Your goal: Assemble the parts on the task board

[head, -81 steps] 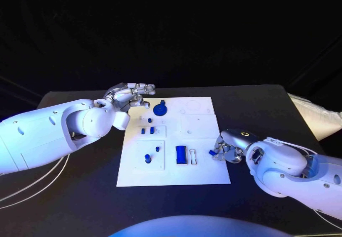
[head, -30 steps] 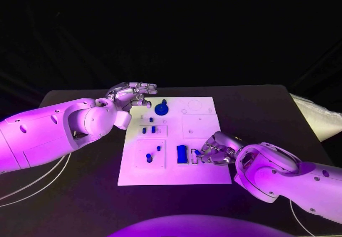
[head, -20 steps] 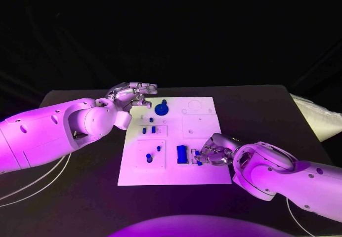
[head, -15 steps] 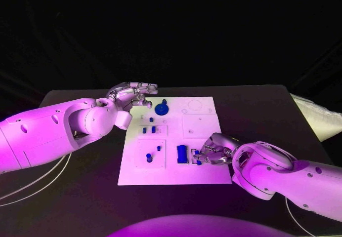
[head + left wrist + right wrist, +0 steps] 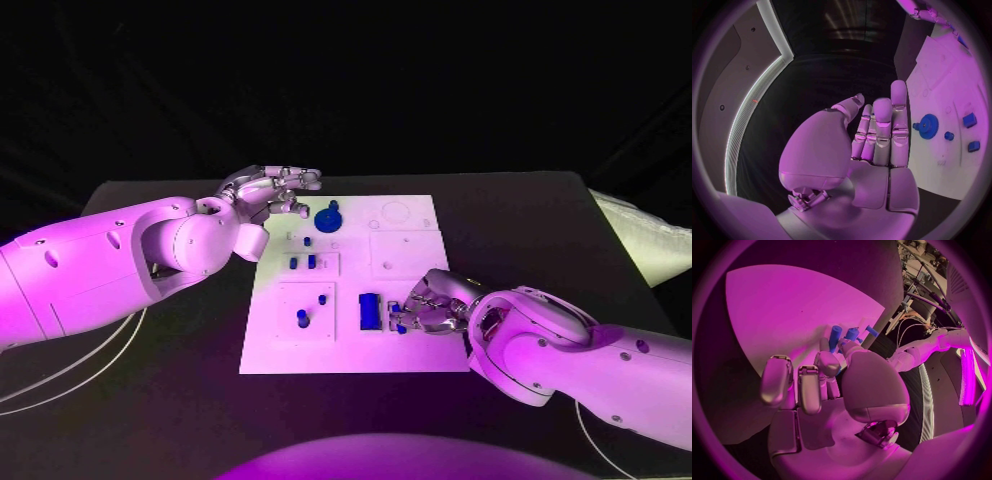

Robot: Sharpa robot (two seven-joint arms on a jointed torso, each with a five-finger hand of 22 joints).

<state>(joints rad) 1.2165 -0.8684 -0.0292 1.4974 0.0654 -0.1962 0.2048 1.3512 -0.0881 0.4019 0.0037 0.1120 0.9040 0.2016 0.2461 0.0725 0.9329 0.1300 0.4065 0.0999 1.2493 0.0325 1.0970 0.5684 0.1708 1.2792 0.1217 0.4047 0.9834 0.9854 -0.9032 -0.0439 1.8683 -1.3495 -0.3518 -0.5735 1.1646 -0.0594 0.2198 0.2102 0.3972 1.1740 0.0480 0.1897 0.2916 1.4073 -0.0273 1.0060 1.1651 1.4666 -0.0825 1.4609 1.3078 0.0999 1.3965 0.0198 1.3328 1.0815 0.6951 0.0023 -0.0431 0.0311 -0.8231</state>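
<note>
The flat white rectangular task board [image 5: 411,352] is seen at the centre of the black bench [image 5: 548,215], and the action is at its 3 o'clock edge. The right silver hand [image 5: 428,308] has been carried inward from the board's right edge and is now poised over the near-right slots. A small blue plastic peg [image 5: 835,337] is pinched in its fingers [image 5: 825,362], with the other fingers curled narrowly beneath; a second blue piece is glimpsed just beside it in the right wrist view, and which is held cannot be told apart. Just at 9 o'clock of that hand, a dark blue rectangular block [image 5: 368,311] is seated in the board.

The shift is judged to mean transport is over and insertion is at hand: the peg has to be lined up and pressed home.

At 11 o'clock, the left silver hand [image 5: 271,190] is held above the board's far corner, unmoved, its fingers loosely bent and apart, nothing gripped. A blue toothed gear wheel [image 5: 928,123] is found near it.
</note>
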